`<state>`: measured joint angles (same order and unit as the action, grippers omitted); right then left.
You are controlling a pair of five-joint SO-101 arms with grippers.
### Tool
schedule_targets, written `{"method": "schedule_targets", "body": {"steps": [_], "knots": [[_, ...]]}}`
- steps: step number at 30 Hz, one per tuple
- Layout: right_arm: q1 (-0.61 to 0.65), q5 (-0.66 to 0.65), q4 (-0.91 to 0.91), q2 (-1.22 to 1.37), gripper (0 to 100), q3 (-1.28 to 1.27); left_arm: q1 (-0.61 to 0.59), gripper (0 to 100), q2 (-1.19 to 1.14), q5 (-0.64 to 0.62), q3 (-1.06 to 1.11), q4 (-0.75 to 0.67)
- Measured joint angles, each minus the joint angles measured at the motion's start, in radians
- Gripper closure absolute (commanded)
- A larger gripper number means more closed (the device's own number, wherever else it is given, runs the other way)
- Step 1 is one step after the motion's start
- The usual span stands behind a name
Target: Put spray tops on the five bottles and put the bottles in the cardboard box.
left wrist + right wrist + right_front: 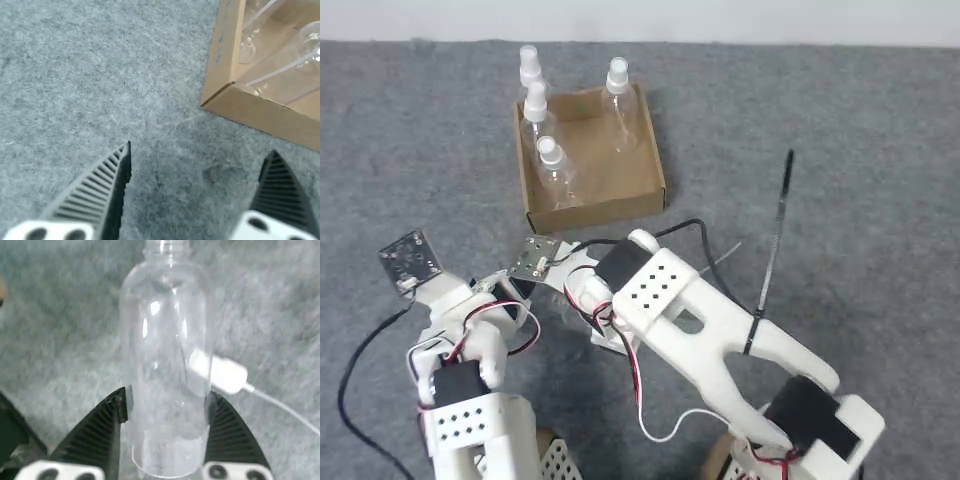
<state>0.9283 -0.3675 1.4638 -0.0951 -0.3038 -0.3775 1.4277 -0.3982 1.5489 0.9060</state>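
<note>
Your left gripper (200, 149) hangs over the carpet (75, 75), jaws wide and empty, near a corner of the cardboard box (260, 112). Your right gripper (166, 392) clamps the uncapped bottle (167, 330). The spray top (222, 374) lies just beside it. Hold the bottle steady, pinch the top's head, and lower it straight into the neck (167, 246). No writing is legible.

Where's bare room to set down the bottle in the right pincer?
Free: grey mat left of the cardboard box; mat between box and black rod; the box's right-front floor. Crowded: box's left side with bottles, and before the box, arms and cables.
</note>
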Motion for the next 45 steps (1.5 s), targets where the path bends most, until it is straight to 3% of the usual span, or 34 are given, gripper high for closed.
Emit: {"method": "schedule_targets", "body": {"steps": [11, 21, 25, 45], "knots": [[-0.098, -0.011, 0.080, -0.083, 90.4, -0.006, 0.000, 62, 0.000, 0.002, 0.000, 0.000], [-0.138, -0.017, 0.084, -0.301, 90.0, -0.224, 0.000, 62, 0.000, 0.002, 0.000, 0.000], [-0.224, -0.018, 0.086, -0.350, 90.0, -0.250, 0.000, 62, 0.000, 0.002, 0.000, 0.000], [-0.623, -0.269, 0.086, -0.555, 90.0, -0.497, 0.000, 62, 0.000, 0.002, 0.000, 0.000]]}}
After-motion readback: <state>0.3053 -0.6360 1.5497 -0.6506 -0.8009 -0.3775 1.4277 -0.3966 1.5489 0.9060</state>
